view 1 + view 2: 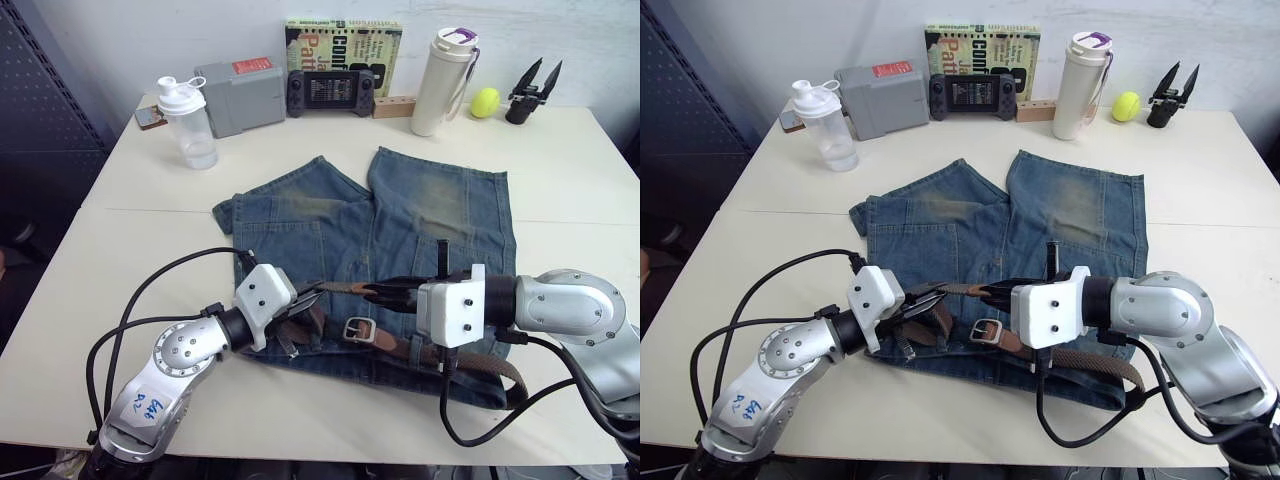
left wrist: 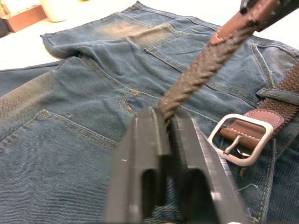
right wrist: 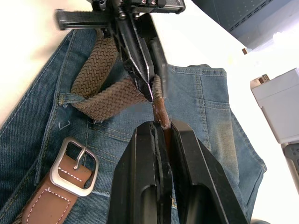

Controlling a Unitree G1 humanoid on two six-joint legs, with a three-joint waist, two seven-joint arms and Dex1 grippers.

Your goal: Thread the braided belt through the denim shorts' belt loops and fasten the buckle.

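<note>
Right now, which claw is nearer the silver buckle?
About even, slightly the right. The left claw pinches the braided belt just to the robot's left of the buckle; the right claw grips the belt's tip, just beyond it.

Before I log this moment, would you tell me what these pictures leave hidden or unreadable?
- Belt under the right arm: the head views lose its run there, so the belt loops it passes cannot be counted.
- Belt tip: in the right wrist view, the right pincer covers it.
- Shorts front edge: both arms hide parts of it in the head views.
</note>
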